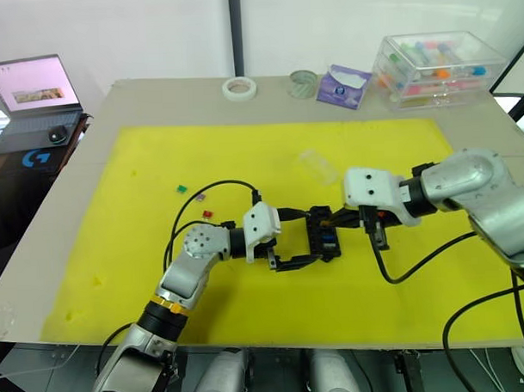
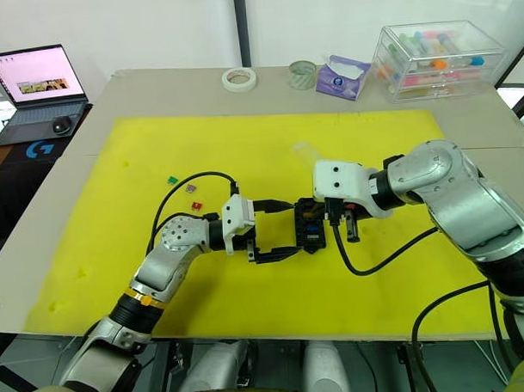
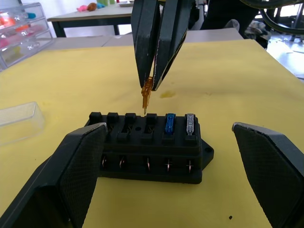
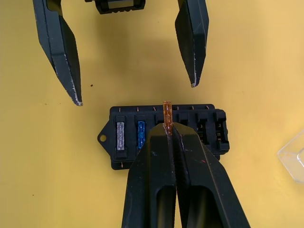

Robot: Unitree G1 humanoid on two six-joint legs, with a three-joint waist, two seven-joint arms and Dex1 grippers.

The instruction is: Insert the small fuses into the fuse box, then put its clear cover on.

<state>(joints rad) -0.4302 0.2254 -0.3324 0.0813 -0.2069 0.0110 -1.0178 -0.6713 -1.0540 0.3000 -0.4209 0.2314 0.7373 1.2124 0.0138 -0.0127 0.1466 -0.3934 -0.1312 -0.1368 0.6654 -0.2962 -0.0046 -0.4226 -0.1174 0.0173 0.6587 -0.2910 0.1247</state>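
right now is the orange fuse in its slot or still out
Out. The right gripper is shut on the orange fuse, holding its blades just above an empty slot of the fuse box, beside the seated blue fuse.

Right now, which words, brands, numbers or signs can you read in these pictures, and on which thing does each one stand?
"G": blue logo on the dark pad under the laptop.
Laptop screen: text too small to read.
Purple tissue pack: print too blurred to read.
Fuse box and its fuses: no readable marking.

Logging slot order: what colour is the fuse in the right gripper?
Orange, translucent fuse; clearest in the left wrist view, pinched in the right gripper.
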